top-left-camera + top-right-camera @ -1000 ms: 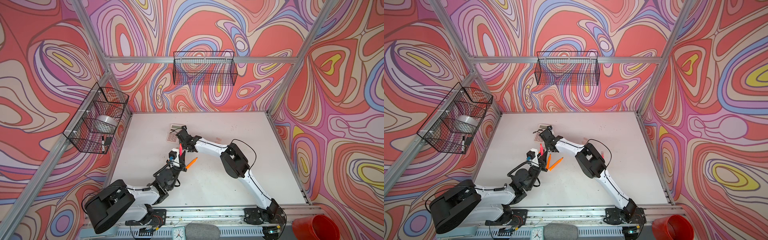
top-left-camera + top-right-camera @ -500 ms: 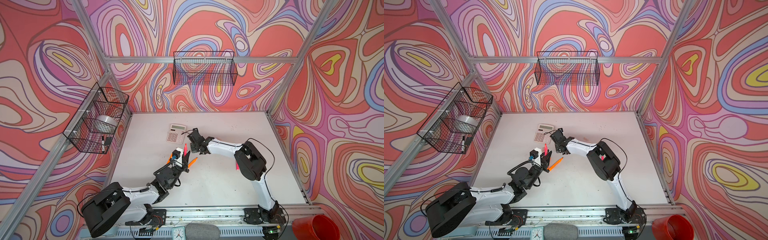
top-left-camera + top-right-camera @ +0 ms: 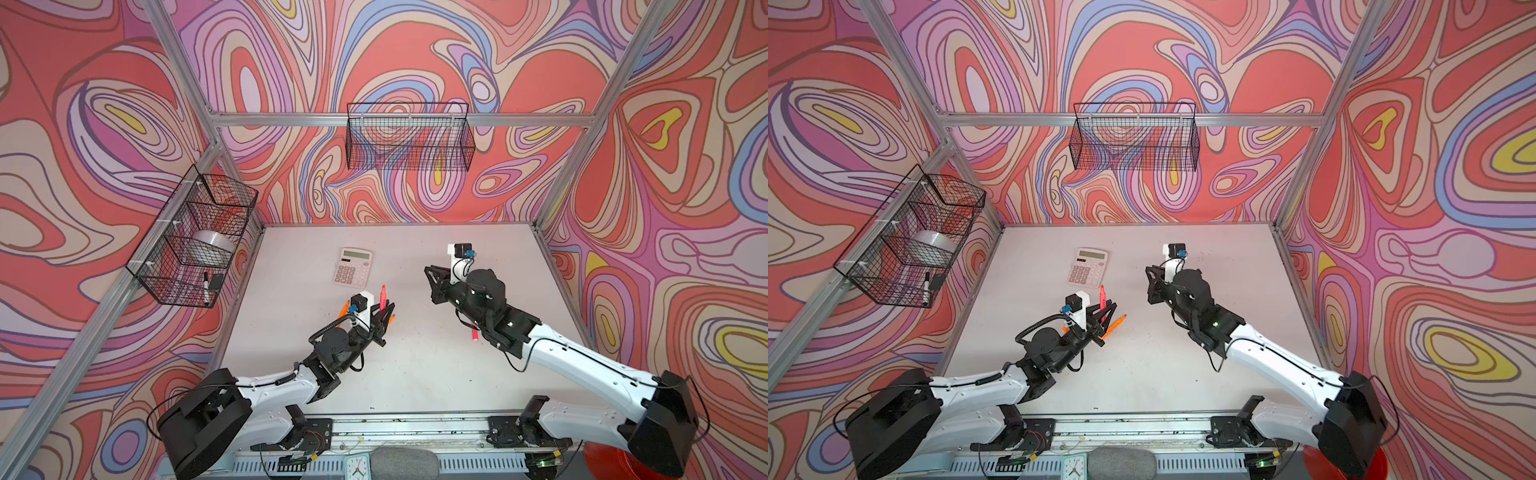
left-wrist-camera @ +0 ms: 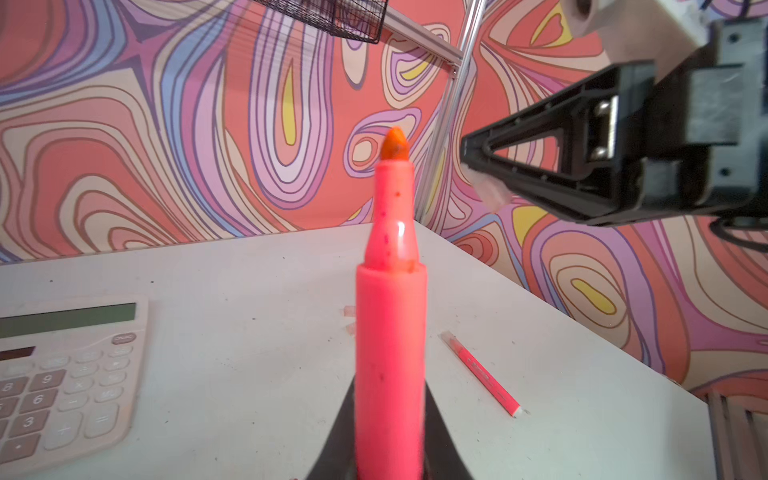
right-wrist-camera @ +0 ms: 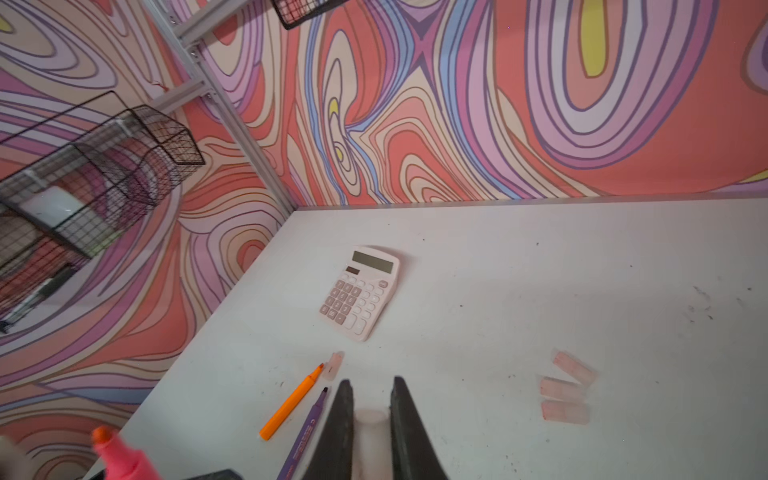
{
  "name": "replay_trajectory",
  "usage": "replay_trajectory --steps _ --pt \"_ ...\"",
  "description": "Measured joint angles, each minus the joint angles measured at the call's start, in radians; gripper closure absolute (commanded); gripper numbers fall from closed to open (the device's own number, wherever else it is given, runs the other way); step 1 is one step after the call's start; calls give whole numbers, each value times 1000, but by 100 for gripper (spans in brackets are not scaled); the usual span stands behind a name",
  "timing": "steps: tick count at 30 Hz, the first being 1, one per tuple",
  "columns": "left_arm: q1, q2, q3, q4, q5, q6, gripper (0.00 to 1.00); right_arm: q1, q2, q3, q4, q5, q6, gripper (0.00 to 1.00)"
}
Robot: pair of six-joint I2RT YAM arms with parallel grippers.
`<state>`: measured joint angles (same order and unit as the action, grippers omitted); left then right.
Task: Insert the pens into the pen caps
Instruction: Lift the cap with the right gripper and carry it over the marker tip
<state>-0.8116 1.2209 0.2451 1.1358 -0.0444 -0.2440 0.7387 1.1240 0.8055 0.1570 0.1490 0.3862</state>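
Observation:
My left gripper [image 3: 384,309] [image 3: 1106,311] [image 4: 390,401] is shut on a pink-red pen [image 3: 382,292] [image 3: 1101,292] [image 4: 390,324], held upright with its orange tip bare. My right gripper [image 3: 428,271] [image 3: 1148,271] [image 5: 371,388] hovers to its right, shut on a pale pen cap [image 5: 370,419] [image 4: 490,192]; cap and pen tip are apart. On the table lie two orange pens [image 5: 291,403] [image 3: 1116,323], a purple pen [image 5: 309,430], one loose cap [image 5: 334,365] and three more caps [image 5: 565,390]. A thin pink pen [image 4: 482,374] [image 3: 473,334] lies under the right arm.
A pink calculator [image 3: 352,267] [image 3: 1087,268] [image 5: 361,293] lies behind the left gripper. A wire basket [image 3: 195,237] on the left wall holds a tape roll and a black-and-white marker. Another basket [image 3: 409,143] hangs on the back wall. A red bucket [image 3: 598,457] stands off the table's front right corner.
The right arm has drawn back from the calculator area to the right of the middle, carrying the cap. The left gripper stays near the middle with the pink-red pen.

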Motion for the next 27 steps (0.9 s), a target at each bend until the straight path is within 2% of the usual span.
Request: replay_trajectory --steps 5,8,11,18,27 --pt "0 110 -16 82 134 21 100 0 -84 -121 167 -97 -24 100" --pt "0 126 -14 109 201 24 100 0 -93 -150 272 -155 -27 100" --pt "0 130 -7 123 249 23 100 0 -69 -162 379 -264 -27 100" --pt "0 132 13 126 305 23 100 1 66 -153 566 -518 4 100" --pt "0 137 14 143 330 23 100 2 95 -183 750 -611 53 100"
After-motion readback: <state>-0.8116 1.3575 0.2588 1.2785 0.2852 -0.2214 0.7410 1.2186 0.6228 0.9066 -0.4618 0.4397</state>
